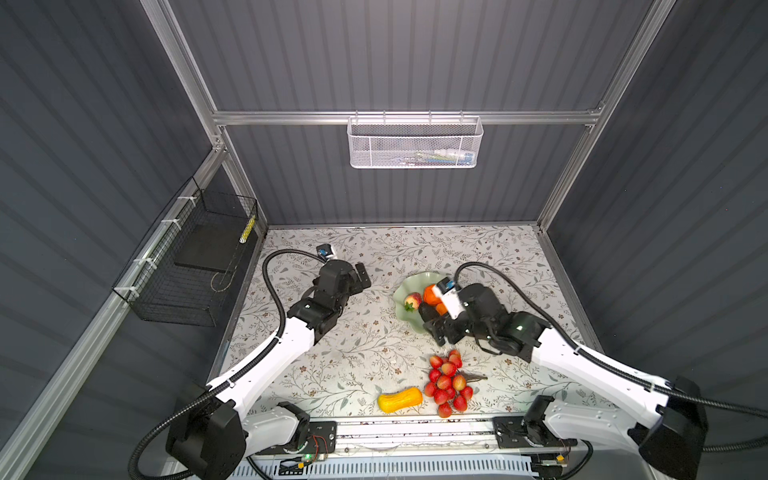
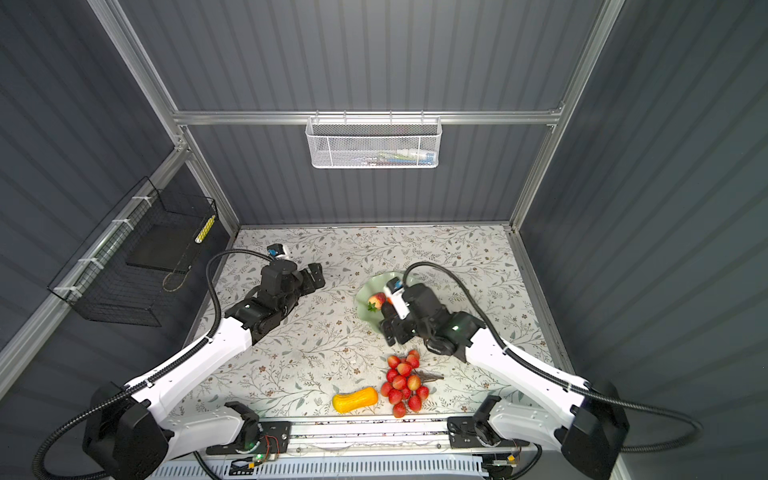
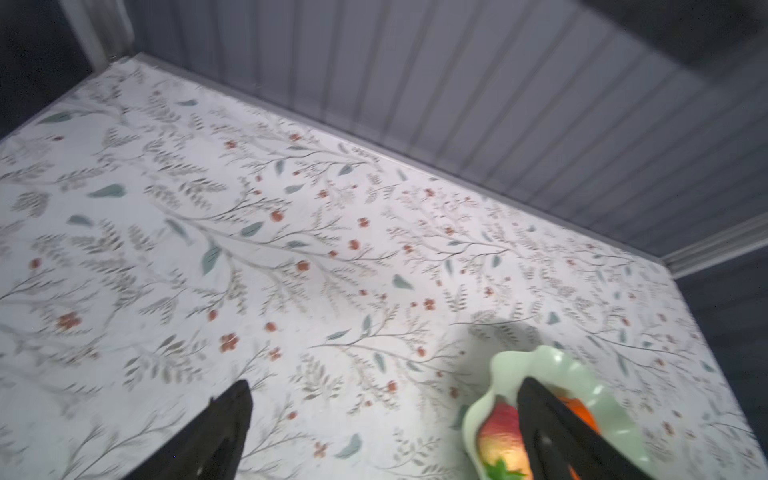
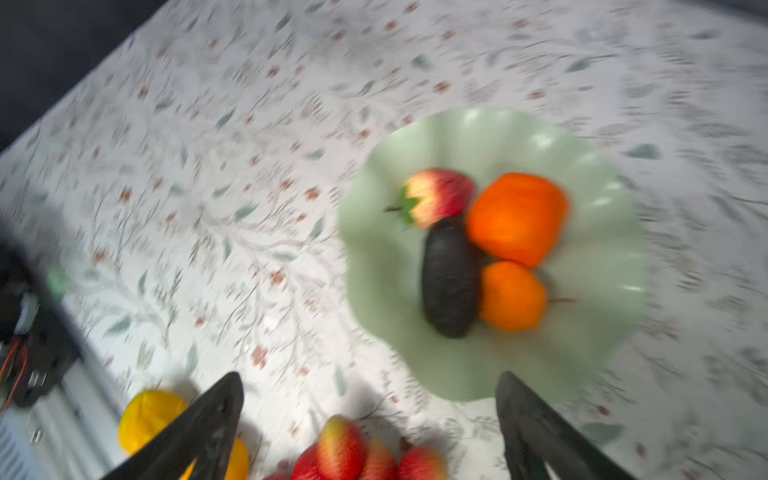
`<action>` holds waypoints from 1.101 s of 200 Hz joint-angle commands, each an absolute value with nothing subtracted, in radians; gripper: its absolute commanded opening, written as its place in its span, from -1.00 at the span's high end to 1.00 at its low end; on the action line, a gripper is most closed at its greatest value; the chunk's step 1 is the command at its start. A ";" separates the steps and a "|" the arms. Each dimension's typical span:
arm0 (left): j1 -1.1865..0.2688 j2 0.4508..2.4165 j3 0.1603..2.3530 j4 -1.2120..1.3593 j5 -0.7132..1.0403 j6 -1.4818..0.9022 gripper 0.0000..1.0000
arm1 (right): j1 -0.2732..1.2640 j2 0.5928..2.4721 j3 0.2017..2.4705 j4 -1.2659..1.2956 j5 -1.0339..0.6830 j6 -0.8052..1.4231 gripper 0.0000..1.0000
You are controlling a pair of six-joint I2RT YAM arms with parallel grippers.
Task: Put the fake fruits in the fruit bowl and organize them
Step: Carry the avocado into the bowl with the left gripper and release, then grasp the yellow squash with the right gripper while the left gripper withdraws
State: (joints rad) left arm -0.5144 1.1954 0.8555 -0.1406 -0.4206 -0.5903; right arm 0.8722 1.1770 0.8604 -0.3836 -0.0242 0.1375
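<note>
Mint bowl (image 4: 386,299): two oranges (image 4: 517,218), one avocado (image 4: 451,278)

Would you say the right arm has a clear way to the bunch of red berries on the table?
Probably yes. The right gripper is open and empty by the bowl, and the berries lie uncovered on the table close by, with nothing between; the gourd lies beside them.

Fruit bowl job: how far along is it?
Over halfway. Done: the strawberry, avocado, larger orange and smaller orange lie in the fruit bowl. In hand: nothing; the left claw and right claw are both open and empty. Left: the yellow gourd and bunch of red berries lie on the table.
</note>
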 commanded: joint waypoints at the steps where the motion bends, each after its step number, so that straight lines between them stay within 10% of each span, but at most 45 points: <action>1: -0.475 1.137 0.796 -0.214 -0.491 -0.624 -0.99 | 1.002 1.249 0.833 -0.394 -0.095 0.037 -0.83; 102: -0.324 0.982 0.675 -0.258 -0.482 -0.678 -0.99 | 1.295 1.601 0.890 -0.334 -0.070 -0.028 -0.65; 184: -0.313 0.973 0.671 -0.267 -0.477 -0.676 -0.99 | 1.291 1.669 0.940 -0.318 -0.006 0.010 0.38; 220: -0.311 0.967 0.673 -0.267 -0.478 -0.676 -1.00 | 1.214 1.512 0.928 -0.302 0.004 0.113 0.51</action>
State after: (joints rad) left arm -0.3187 0.9852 0.6773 -0.2508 -0.4717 -0.6670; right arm 1.2697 1.6352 0.9157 -0.3153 -0.0200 0.0364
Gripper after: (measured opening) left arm 0.997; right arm 0.357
